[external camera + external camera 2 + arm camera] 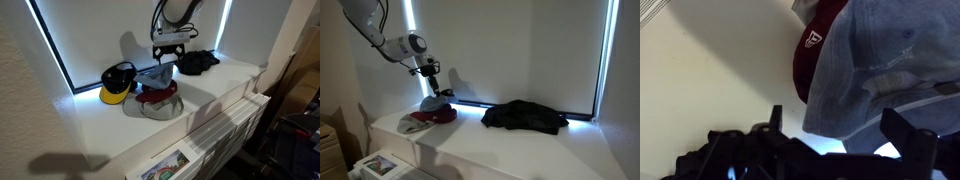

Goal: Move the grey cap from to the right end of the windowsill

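Note:
The grey cap [154,76] lies on top of a maroon cap [160,96] on the white windowsill [230,80]. It also shows in an exterior view [433,101] and fills the right of the wrist view [885,60]. My gripper [168,56] hangs just above the grey cap, also seen in an exterior view [433,84]. In the wrist view the gripper [843,135] is open, its two dark fingers spread wide, with the grey cap's fabric showing between them. I cannot tell whether the fingers touch the cap.
A yellow and black cap [117,87] lies beside the pile. A light cap [160,110] lies under the maroon one. A black garment [197,62] [525,116] lies further along the sill. Window blinds stand right behind.

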Tool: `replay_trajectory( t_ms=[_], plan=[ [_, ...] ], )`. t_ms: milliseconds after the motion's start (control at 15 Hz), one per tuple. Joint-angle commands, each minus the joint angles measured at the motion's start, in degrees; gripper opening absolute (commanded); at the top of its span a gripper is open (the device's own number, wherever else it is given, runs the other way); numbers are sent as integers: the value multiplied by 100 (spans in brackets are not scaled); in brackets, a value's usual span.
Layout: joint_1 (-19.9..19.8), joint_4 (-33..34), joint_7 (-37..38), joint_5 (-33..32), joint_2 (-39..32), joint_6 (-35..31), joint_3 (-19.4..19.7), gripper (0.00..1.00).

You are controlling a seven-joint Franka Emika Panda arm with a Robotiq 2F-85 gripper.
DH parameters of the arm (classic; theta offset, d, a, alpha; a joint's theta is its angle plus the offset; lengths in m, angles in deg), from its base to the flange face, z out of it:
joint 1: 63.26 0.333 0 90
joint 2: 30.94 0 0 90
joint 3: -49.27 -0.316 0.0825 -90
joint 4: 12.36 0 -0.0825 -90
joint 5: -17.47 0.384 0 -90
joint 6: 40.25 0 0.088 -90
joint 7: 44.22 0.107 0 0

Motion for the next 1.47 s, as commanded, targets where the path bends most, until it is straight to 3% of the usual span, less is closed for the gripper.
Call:
replay_trajectory(
  t_ms=[0,67,467,667,800,1133,1200,1267,1400],
  plan=[
    [-34,240,-38,41,-346,218,-18,100],
    [-6,24,-3,5,-106,49,-6,100],
    [0,63,-1,6,-171,35,1,100],
    [-192,303,-264,390,-515,105,-153,100],
    [-27,104,-76,267,-330,42,-11,100],
    [-41,249,-96,337,-588,41,4,100],
    [-17,252,-65,296,-588,12,25,75],
    [-12,244,-57,289,-586,-20,29,74],
    [-6,244,-46,289,-585,-22,32,60]
  ],
)
